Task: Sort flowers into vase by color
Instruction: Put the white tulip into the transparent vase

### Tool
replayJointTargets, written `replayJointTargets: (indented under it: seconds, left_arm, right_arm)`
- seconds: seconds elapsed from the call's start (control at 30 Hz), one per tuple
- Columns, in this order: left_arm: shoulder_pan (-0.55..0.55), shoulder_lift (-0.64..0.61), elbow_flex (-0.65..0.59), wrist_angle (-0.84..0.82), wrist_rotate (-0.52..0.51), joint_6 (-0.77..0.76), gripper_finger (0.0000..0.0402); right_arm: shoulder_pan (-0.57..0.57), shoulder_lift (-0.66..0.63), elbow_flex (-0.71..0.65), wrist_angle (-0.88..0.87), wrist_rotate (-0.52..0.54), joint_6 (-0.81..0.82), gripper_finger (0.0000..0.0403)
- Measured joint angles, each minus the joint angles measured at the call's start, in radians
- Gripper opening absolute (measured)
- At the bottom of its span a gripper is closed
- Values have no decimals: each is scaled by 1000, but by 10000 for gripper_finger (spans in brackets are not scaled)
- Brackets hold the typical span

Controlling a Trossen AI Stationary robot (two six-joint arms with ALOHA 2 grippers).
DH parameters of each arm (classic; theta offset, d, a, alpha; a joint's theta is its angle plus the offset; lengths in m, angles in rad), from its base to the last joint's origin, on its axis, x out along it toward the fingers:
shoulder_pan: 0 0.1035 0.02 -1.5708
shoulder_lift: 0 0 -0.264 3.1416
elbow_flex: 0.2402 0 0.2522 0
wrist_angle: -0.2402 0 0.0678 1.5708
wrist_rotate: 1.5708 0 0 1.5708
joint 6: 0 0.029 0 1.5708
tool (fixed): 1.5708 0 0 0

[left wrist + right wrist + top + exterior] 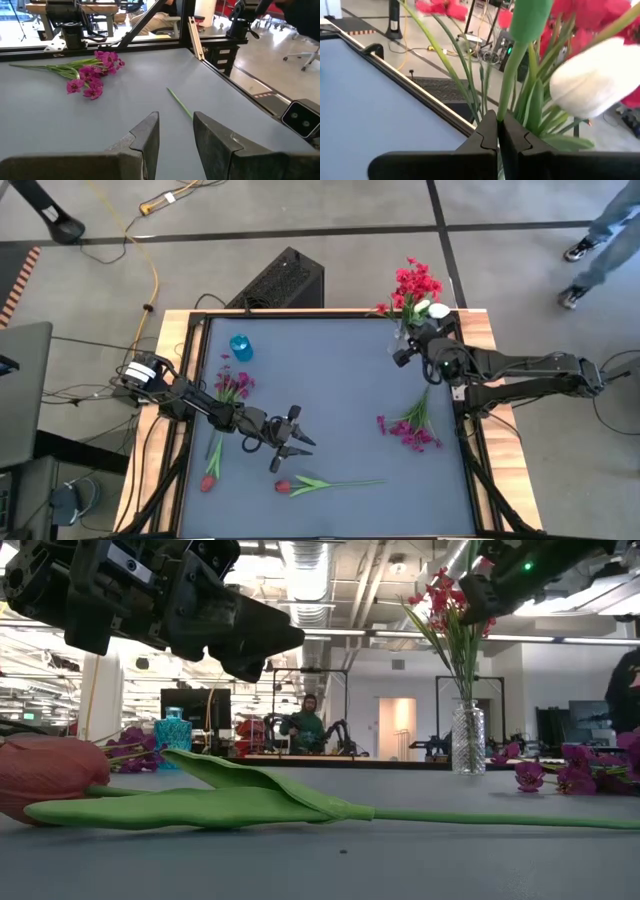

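A clear glass vase (467,740) at the table's far right holds red flowers (415,282) and a white tulip (592,77). My right gripper (498,131) is up among their stems, shut on one green stem. My left gripper (290,438) hangs open over the table's near middle and touches nothing. A red tulip (285,486) lies flat near the front edge, and its stem end (179,104) lies ahead of my left fingers. Another red tulip (210,478) lies at the near left. Magenta sprays lie at the left (235,385) and at the right (410,430). My right gripper pinches a thin green stem (506,102) between its two fingertips. The fingers come at it about level from the table's right side and lie across it. The stem stands nearly upright above the fingers among the bunch's other stems. Its lower end is hidden behind the fingers.
A small blue vase (240,347) stands at the far left of the mat. A black frame rail (470,450) edges the table. A person's legs (600,240) show on the floor beyond the far right corner. A seated person (308,725) is far behind the table.
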Motion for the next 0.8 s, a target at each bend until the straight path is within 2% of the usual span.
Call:
replayJointTargets:
  seconds: [0.27, 0.6, 0.8]
  left_arm:
    - [0, 0, 0, -4, 0, 13, 108]
    - [0, 0, 0, -12, -2, 13, 108]
    - [0, 0, 0, -15, -2, 13, 108]
  right_arm:
    - [-1, 13, 0, 27, 4, -50, 25]
    - [-6, 115, 2, 33, 23, -82, 25]
    - [-24, 144, 2, 35, 9, 15, 25]
